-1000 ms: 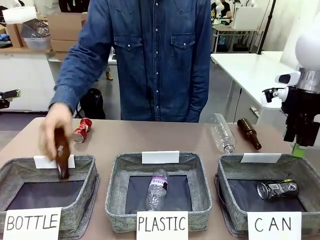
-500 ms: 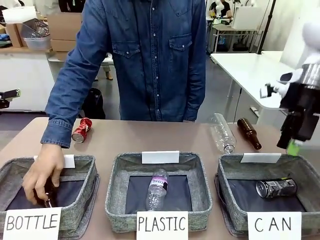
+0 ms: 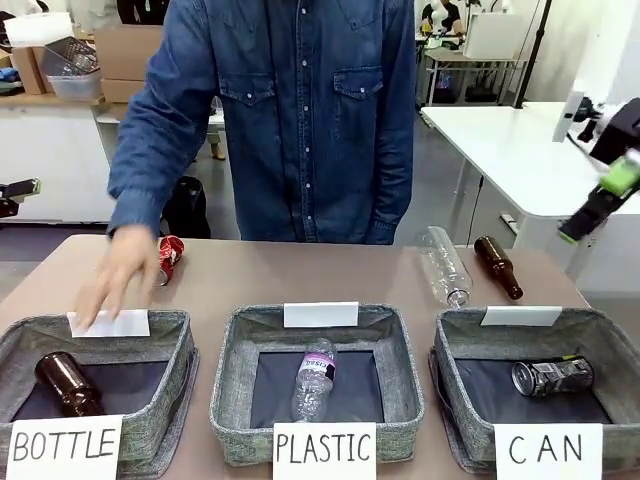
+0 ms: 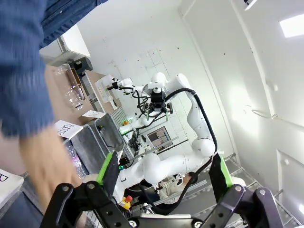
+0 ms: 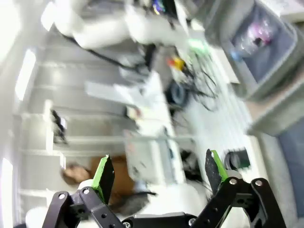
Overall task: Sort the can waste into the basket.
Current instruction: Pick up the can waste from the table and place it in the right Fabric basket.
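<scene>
One can in, one to go.
Inside the basket [image 3: 610, 338] lay the black can [image 3: 553, 377]; the red can [image 3: 165, 258] lay on the tabletop [image 3: 300, 275]. Both the left end effector [image 4: 164, 166] and right end effector [image 5: 157, 168] were open, empty.

Right gripper [image 5: 158, 172] jaws wide apart, green pads showing. Top right: grey basket [image 5: 273, 78] w/ a clear bottle [image 5: 256, 34] inside (pic v. blurred).

The left basket [image 3: 160, 420] carries a BOTTLE sign [image 3: 65, 447], the middle basket [image 3: 240, 420] a PLASTIC sign [image 3: 325, 450], the right basket [image 3: 465, 430] a CAN sign [image 3: 548, 450] (black capitals).
</scene>
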